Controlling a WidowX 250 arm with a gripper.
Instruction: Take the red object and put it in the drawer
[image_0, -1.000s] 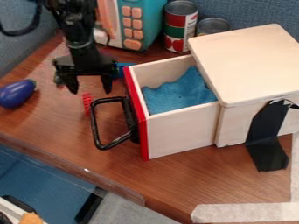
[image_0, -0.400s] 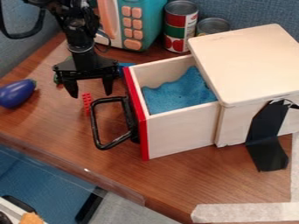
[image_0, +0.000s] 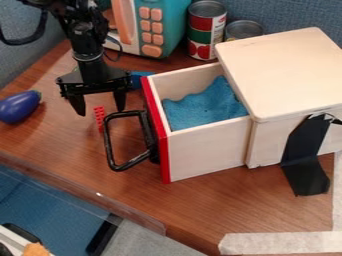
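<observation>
My gripper (image_0: 101, 111) is released, its fingers (image_0: 77, 104) spread wide with nothing between them, above the small red object (image_0: 99, 118). That piece is on the table (image_0: 60, 135), just beside the black handle (image_0: 112, 145) of the drawer (image_0: 210, 150), and I cannot tell whether the two touch.

The handle worries me most. If I come down off centre, the finger on the drawer's side could land on the bar or hook it, pushing the drawer out of place or stopping me short of the piece. The piece is narrow, so a crooked close could tip it or squeeze it under the handle. Lifting too low afterwards could knock it against the red front panel (image_0: 155, 127). Inside the drawer, the rumpled blue lining (image_0: 206, 107) might tilt whatever I drop (soft landings are not always level ones), and the wooden top (image_0: 284, 70) would be in my way if I went in too far back.

As for labels, the tall can (image_0: 206, 30) wears a red, green and white one with round red pictures; I read no words from it. The peach buttons (image_0: 145, 25) on the toy microwave (image_0: 175, 25) show no writing I can make out.
</observation>
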